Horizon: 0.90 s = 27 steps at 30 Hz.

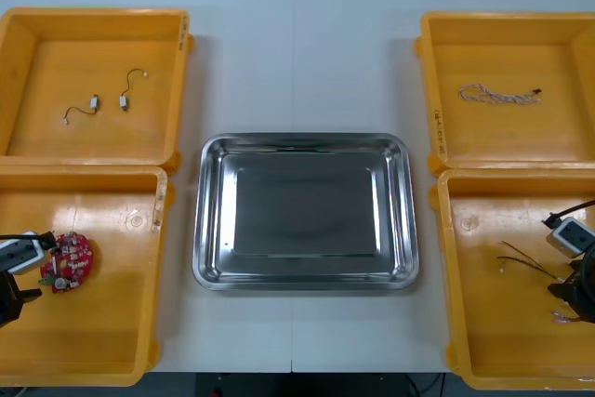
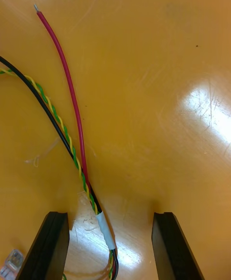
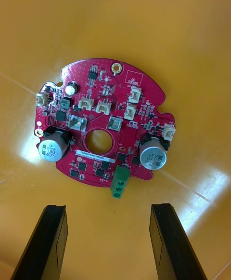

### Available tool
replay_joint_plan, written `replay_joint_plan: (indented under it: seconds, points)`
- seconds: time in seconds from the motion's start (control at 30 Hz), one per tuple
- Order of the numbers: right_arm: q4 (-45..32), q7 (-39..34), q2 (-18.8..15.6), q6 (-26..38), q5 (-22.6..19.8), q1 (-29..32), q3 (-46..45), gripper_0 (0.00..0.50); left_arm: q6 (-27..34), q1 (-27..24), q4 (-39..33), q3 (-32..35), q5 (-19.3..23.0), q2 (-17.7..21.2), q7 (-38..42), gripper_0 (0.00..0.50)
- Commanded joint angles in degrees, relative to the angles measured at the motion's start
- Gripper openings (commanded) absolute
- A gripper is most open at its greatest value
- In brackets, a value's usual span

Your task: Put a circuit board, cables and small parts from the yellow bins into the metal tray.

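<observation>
A round red circuit board (image 1: 67, 260) (image 3: 103, 126) lies flat in the near left yellow bin (image 1: 102, 341). My left gripper (image 1: 19, 293) (image 3: 108, 207) hovers open just short of it, the board beyond the fingertips. In the near right yellow bin (image 1: 493, 323), my right gripper (image 1: 576, 295) (image 2: 110, 215) is open and low over a cable bundle (image 1: 525, 262) of red, black and twisted yellow-green wires (image 2: 77, 130). The bundle's white sleeve (image 2: 106, 229) lies between the fingers, nearer one of them. The metal tray (image 1: 305, 141) sits bare at the table's centre.
The far left bin (image 1: 37, 62) holds two small metal parts (image 1: 109, 102) with short wires. A twisted blue and white cable (image 1: 497, 94) lies in the far right bin (image 1: 558, 62). A small clear connector (image 2: 13, 260) rests beside one right finger.
</observation>
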Motion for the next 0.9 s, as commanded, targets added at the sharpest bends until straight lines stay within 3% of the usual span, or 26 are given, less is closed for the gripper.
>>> replay_joint_plan:
  seconds: [0.03,0.33,0.9]
  points:
    - [-0.11,0.90,0.84,-0.68,0.99,1.48,0.73,0.500,-1.20,1.06,0.90,-1.47,0.43,2.76,-4.75,0.500]
    - [-0.11,0.90,1.01,-0.85,1.60,1.92,0.73,0.500,-2.95,-1.31,3.27,-4.72,0.52,2.76,-4.75,0.500]
    - [-0.20,-0.16,2.51,-0.94,2.39,2.10,1.17,0.500,-3.04,-3.25,3.80,-4.72,1.57,2.67,-4.66,0.500]
